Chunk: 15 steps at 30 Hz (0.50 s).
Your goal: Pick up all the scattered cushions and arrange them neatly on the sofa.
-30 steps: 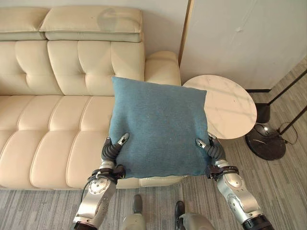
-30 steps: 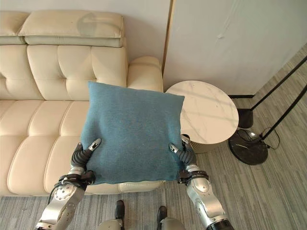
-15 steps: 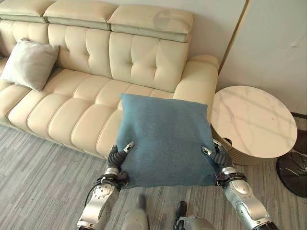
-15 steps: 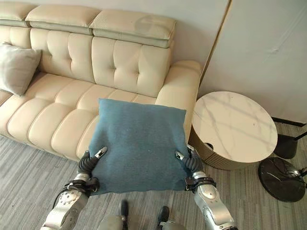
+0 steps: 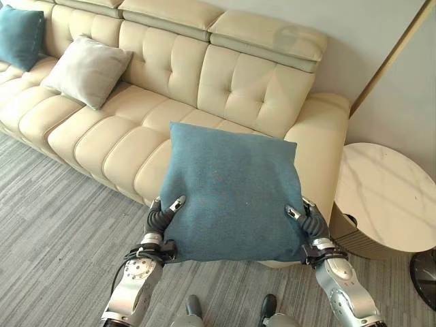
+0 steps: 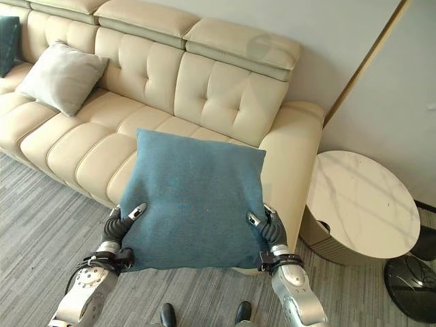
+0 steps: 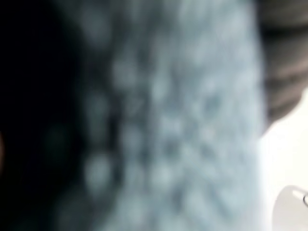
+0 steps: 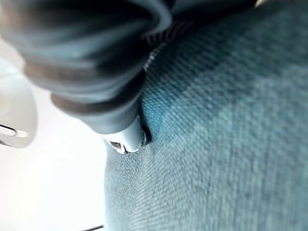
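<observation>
So, left to right:
Far cushions: a dark teal cushion (image 5: 19,35) and a grey cushion (image 5: 87,70) sit on the sofa (image 5: 225,88), far off to the left of the left hand and well apart from it
Left hand: the left hand (image 5: 161,216) has its thumb and fingers pinched on the left edge of the blue cushion (image 5: 231,187)
Blue cushion: it is held up flat between both hands, over the sofa's front edge; the seat lies just past the hands
Right hand: the right hand (image 5: 307,219) is clamped on the right edge the same way
Round table: a white round table (image 5: 385,197) stands just to the right of the right hand
How to do it well: I think both hands should move as one and keep level; reach over the seat, lean the cushion on the backrest, then let go together
Writing: no words or labels can be read
</observation>
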### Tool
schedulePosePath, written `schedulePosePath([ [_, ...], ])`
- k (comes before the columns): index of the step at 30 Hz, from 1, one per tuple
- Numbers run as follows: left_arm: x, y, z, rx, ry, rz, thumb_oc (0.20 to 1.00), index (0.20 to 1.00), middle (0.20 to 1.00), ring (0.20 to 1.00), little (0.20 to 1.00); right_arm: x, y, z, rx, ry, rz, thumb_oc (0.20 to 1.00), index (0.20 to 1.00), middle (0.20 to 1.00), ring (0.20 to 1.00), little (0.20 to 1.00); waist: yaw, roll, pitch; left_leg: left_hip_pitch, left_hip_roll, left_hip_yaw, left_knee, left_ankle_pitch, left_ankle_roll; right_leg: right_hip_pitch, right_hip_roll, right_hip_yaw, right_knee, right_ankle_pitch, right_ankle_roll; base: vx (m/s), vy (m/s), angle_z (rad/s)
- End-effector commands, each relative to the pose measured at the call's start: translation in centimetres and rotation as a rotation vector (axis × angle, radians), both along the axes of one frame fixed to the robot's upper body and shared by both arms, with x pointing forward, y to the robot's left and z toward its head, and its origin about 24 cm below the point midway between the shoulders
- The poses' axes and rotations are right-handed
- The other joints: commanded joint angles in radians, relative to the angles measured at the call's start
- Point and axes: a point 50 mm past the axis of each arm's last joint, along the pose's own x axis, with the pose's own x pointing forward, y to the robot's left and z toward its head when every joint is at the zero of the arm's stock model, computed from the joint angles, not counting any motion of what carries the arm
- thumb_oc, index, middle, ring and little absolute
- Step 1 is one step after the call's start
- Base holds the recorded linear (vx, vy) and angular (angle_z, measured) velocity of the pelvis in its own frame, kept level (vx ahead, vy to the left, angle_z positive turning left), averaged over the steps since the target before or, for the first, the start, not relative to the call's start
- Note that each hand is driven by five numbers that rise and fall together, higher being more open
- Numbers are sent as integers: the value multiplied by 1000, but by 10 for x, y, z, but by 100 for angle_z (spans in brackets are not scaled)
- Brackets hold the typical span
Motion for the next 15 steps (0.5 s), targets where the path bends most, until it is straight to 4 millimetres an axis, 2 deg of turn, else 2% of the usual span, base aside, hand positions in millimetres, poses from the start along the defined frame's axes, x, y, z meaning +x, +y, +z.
schedulePosePath([
  [1,12,-2,56,56,-300,-39,200,200,200,200,200,16,26,46,117,-265,92,200,200,200,200,200,-16,-22,-24,76,-38,-71,-63,-89,-22,-65,133,172,75,-176,-2,139,113,67],
  [2,12,-2,56,55,-300,-39,200,200,200,200,200,16,26,46,117,-265,92,200,200,200,200,200,-16,-22,-24,77,-38,-71,-63,-89,-22,-65,134,172,75,-175,-3,146,52,66],
  [4,13,-2,57,58,-304,-39,200,200,200,200,200,17,26,47,133,-271,101,200,200,200,200,200,-22,-28,-6,94,-62,-106,-63,-101,-23,-121,188,156,17,-152,-11,259,-24,69],
  [5,15,-6,57,42,-312,-32,200,200,200,200,200,13,23,42,140,-250,96,200,200,200,200,200,-29,-53,-1,122,-85,-145,-62,-125,-33,-99,201,136,-71,-128,-17,328,-66,76],
  [7,15,-4,58,37,-319,-19,200,200,200,200,200,12,22,41,144,-248,91,200,200,200,200,200,-28,-60,-6,131,-82,-146,-53,-139,-37,-89,205,147,-74,-126,-20,276,-123,124],
  [8,13,-3,59,27,-326,-17,200,200,200,200,200,11,19,40,141,-249,88,200,200,200,200,200,-29,-66,-20,139,-73,-145,-14,-171,-47,-60,203,147,-88,-129,-29,323,-189,94],
  [11,11,-2,59,19,-330,-17,200,200,200,200,200,10,16,40,136,-249,84,200,200,200,200,200,-31,-73,-24,123,-56,-140,84,-201,-64,-24,201,140,-105,-138,-40,174,-112,13],
  [13,11,-1,60,13,-335,-11,200,200,200,200,200,9,14,41,116,-249,91,200,200,200,200,200,-28,-77,-16,89,-44,-140,193,-190,-84,16,203,139,-124,-145,-57,164,-111,10],
  [15,11,0,59,12,-330,-9,200,200,200,200,200,10,11,40,98,-242,97,200,200,200,200,200,-16,-85,-3,16,-21,-138,297,-147,-93,58,195,141,-141,-158,-69,193,-65,11],
])
